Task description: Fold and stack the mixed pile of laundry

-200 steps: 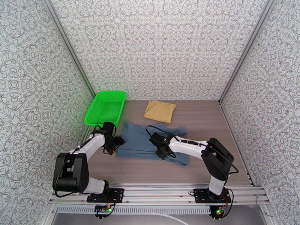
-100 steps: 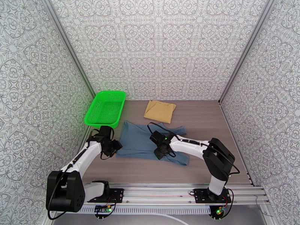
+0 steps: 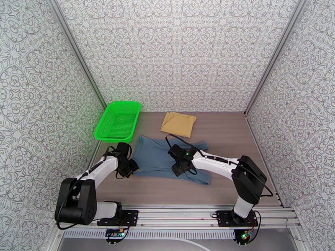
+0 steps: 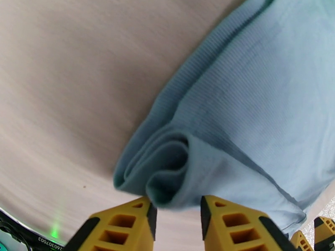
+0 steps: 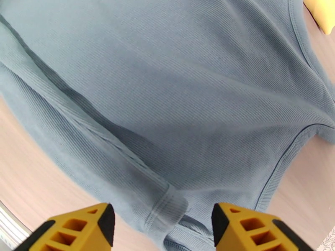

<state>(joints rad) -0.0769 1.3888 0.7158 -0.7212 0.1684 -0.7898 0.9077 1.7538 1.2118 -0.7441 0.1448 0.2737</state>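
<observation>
My left gripper [image 4: 176, 212] pinches the bunched near-left corner of the slate-blue tank top [image 4: 251, 105]. My right gripper [image 5: 161, 220] hovers with jaws spread over the shirt's near hem. For a clean fold, I should grip that hem too and lift both sides evenly. Farther back, well apart, lies the mustard cloth [image 3: 179, 124].

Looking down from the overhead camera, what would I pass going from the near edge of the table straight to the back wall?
metal rail → blue-grey tank top → mustard-yellow cloth → patterned back wall
</observation>
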